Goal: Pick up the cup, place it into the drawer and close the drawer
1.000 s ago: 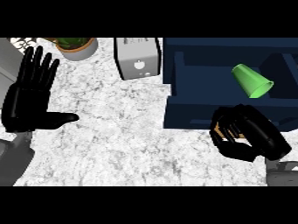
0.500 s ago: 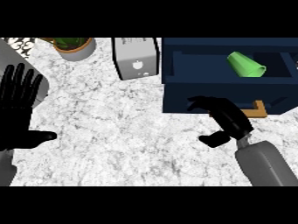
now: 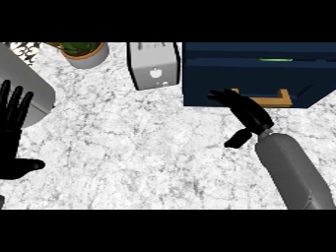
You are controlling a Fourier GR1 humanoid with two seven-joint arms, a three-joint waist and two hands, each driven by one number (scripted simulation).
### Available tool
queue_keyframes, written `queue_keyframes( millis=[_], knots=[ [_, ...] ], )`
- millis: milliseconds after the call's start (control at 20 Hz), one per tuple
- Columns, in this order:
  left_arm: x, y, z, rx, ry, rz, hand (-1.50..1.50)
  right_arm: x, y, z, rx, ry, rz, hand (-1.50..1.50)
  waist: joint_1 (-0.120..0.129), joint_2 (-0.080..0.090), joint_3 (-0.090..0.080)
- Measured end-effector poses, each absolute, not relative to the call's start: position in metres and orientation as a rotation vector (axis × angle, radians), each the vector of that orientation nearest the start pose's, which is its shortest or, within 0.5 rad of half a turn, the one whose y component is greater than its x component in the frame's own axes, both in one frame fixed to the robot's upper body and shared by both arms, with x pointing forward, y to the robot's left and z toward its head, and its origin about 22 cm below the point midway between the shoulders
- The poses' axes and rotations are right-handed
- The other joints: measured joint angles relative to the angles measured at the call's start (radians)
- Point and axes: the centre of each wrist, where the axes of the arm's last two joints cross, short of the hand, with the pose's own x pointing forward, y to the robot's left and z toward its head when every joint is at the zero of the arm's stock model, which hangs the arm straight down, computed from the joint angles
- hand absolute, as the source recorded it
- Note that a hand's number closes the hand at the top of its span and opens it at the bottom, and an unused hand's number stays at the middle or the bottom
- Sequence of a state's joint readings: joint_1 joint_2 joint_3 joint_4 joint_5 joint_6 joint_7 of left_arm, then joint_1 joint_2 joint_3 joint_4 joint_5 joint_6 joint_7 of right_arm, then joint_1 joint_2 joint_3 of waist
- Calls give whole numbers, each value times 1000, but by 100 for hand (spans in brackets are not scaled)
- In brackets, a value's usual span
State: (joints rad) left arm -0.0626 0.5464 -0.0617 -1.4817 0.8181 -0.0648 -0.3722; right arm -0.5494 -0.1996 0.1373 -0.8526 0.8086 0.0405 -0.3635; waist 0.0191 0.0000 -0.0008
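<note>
Head view: right hand (image 3: 245, 110), fingers straight and holding nothing, presses the drawer (image 3: 257, 81) front at two o'clock, cup (image 3: 275, 60) apparently a green sliver inside; a square, level push suits best.

Just one head view, looking steeply down on the marble tabletop (image 3: 141, 147), pretty close, forearms poking in from the bottom edge.

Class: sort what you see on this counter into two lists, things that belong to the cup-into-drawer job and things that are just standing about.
Job:
cup, a green sliver inside the drawer
drawer, nearly shut
right hand, fingers at the drawer front

Standing about:
toaster
potted plant
left hand, open, resting at the left edge
</note>
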Motion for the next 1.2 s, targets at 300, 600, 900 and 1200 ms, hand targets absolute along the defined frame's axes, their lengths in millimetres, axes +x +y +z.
queue_keyframes(
  millis=[300, 600, 900, 1200],
  knots=[
    [259, 349, 44, -284, -1884, 194, -150, 393, -233, -7, -361, -1570, 1231, -150, 15, 0, -1],
    [260, 343, 42, -313, -1886, 181, -150, 413, -250, 8, -318, -1575, 1228, -150, 31, 1, -1],
    [266, 342, 37, -321, -1885, 161, -150, 423, -260, 19, -244, -1553, 1203, -150, 41, 7, 1],
    [274, 337, 35, -315, -1890, 151, -150, 424, -267, 20, -213, -1546, 1208, -150, 51, 8, -1]
  ],
)
